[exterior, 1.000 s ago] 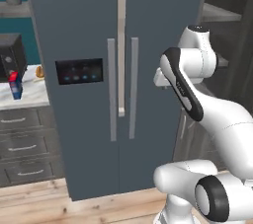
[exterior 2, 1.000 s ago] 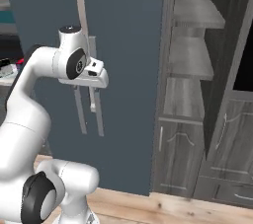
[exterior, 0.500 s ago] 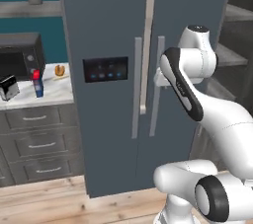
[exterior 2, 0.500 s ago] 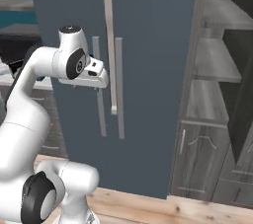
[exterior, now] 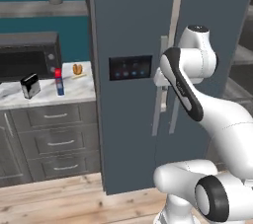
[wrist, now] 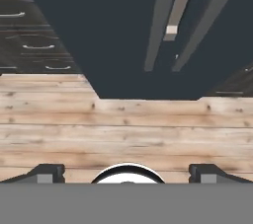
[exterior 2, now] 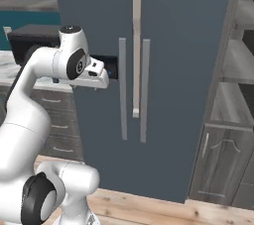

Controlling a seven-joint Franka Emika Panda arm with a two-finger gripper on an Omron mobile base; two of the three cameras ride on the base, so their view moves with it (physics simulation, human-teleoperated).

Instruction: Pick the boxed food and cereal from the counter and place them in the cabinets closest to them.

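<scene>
- Two task items stand on the counter (exterior: 74,90) at about 9 o'clock in the left base view: the boxed food (exterior: 30,85), upright in front of the microwave (exterior: 28,56), and just to its right the cereal (exterior: 59,81), seen edge-on and upright.
- A small brown item (exterior: 77,69), too small to identify, lies behind the cereal.
- Grey drawers (exterior: 54,139) sit under the counter.
- At centre stands the fridge (exterior: 133,30).
- The gripper (wrist: 126,176) hangs empty, tips spread wide, looking down at the wood floor (wrist: 123,129) before the fridge.
- At 3 o'clock in the right base view stand the cabinets (exterior 2: 228,135).
</scene>
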